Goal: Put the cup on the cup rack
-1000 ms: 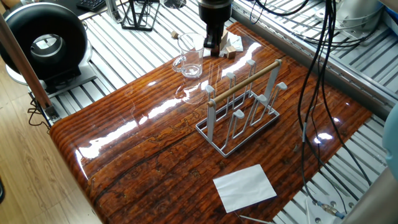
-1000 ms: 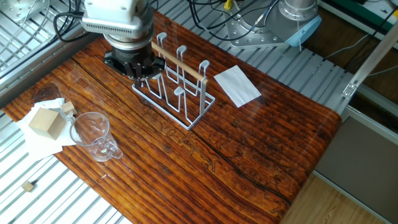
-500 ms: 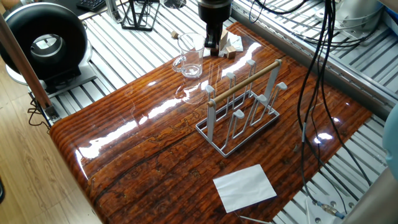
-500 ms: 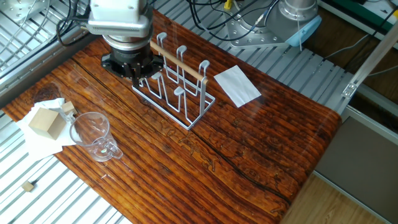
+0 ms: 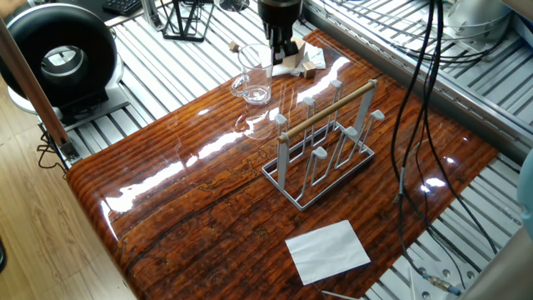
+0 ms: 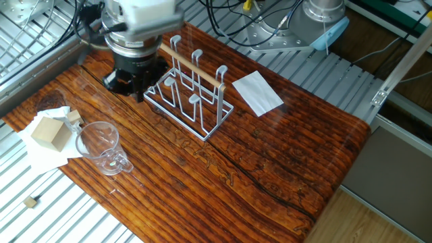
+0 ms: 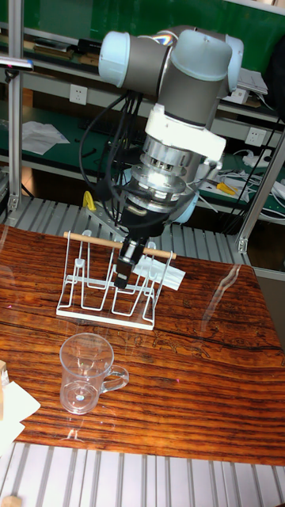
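A: Cup point(image 5: 254, 77) — where does it stand?

B: Upright on the worktop point(image 5: 191, 192), mouth up, handle out to the side, at about 11 o'clock from the rack point(image 5: 321, 146) in one fixed view and near the worktop's far edge. In the tall view the cup point(image 7: 83, 372) is in front of the rack point(image 7: 111, 281), at its 7 o'clock, well apart from it.

A: And the arm?

B: The gripper point(image 5: 281, 50) hangs above the worktop just beside the cup, at its 2 o'clock in that fixed view, not touching it. From the other side the gripper point(image 6: 131, 79) sits at the rack's 9 o'clock end.

A: Jaws?

B: Empty; they are closed.

A: Anything smaller?

B: A white paper sheet point(image 5: 327, 250) at the rack's 6 o'clock, and a wooden block point(image 6: 49, 131) on paper at the cup's 10 o'clock in the other fixed view.
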Available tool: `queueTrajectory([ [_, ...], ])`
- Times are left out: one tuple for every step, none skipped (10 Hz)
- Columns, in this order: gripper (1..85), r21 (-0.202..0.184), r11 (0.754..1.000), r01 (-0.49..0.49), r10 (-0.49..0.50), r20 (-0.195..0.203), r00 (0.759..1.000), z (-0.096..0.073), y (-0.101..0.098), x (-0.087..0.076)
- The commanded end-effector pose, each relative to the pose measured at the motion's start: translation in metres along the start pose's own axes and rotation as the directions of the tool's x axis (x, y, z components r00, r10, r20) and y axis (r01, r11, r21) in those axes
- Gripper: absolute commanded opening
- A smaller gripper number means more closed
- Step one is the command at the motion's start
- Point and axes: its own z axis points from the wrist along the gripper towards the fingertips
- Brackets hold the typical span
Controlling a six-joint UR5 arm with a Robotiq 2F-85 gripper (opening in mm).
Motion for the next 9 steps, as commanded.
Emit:
queueTrajectory([
  [1.0, 0.051, 0.947, 0.316, -0.317, 0.013, 0.948, -0.0026, -0.012, -0.0051],
  [1.0, 0.054, 0.936, 0.348, -0.349, 0.012, 0.937, -0.0026, -0.0126, -0.0054],
  [1.0, 0.059, 0.926, 0.372, -0.373, 0.008, 0.928, -0.0026, -0.0138, -0.0051],
  [1.0, 0.07, 0.915, 0.397, -0.398, 0.008, 0.917, -0.0027, -0.0163, -0.0067],
  [1.0, 0.085, 0.909, 0.408, -0.411, 0.022, 0.911, -0.0028, -0.0178, -0.0114],
  [1.0, 0.085, 0.905, 0.417, -0.421, 0.033, 0.907, -0.0029, -0.0164, -0.0142],
  [1.0, 0.081, 0.894, 0.441, -0.445, 0.029, 0.895, -0.0026, -0.0154, -0.0133],
  [1.0, 0.075, 0.874, 0.48, -0.482, 0.009, 0.876, -0.0023, -0.016, -0.0087],
  [1.0, 0.076, 0.852, 0.518, -0.519, -0.006, 0.855, -0.0023, -0.0177, -0.0061],
])
